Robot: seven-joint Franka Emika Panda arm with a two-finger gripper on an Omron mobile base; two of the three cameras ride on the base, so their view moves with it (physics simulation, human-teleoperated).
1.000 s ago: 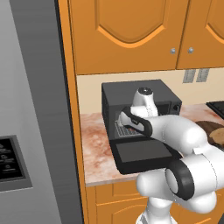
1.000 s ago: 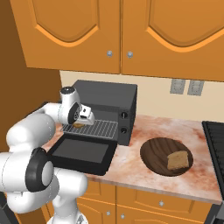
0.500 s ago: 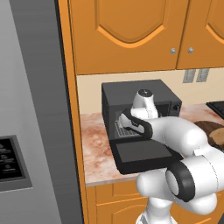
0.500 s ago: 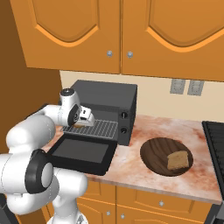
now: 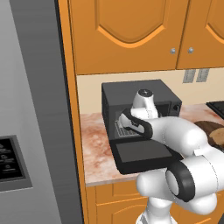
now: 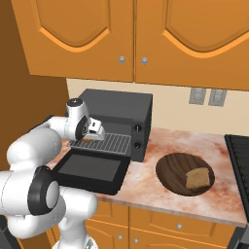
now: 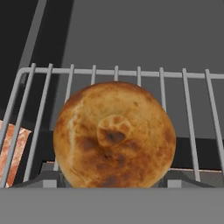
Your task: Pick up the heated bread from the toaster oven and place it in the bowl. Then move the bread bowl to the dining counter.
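First step in hand: fetching the heated bread point(image 7: 114, 134), lying on the pulled-out wire rack point(image 6: 103, 142) of the toaster oven point(image 6: 115, 119). Gripper point(image 6: 92, 131) poised just over it; spread or pinching, cannot tell. Next: secure grasp, lift clear, carry rightward to the bowl point(image 6: 176, 171) on the desk point(image 6: 146, 182).

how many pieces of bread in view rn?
2. A round bun sits on the wire rack of the open toaster oven, right in front of the gripper. A tan slice lies in the wooden bowl on the counter. Others may be hidden.
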